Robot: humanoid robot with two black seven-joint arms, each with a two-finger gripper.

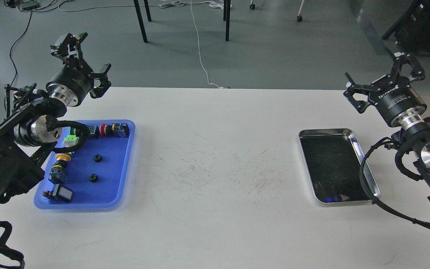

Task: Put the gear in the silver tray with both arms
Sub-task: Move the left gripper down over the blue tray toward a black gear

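Two small black gears lie on the floor of a blue plastic tray (123,164) at the left: one gear (97,158) further back and a second gear (94,178) nearer me. The silver tray (357,144) sits at the right of the table, its dark floor bare. My left gripper (84,59) is raised behind the blue tray's far left corner, open and holding nothing. My right gripper (385,80) hangs above the table's far right edge, behind the silver tray, also open and holding nothing.
Push-button switches with red, green, yellow and white caps (105,130) line the blue tray's back and left sides. A black cable (364,175) from my right arm drapes over the silver tray's right rim. Chair legs (140,20) stand on the floor beyond the white table (215,168).
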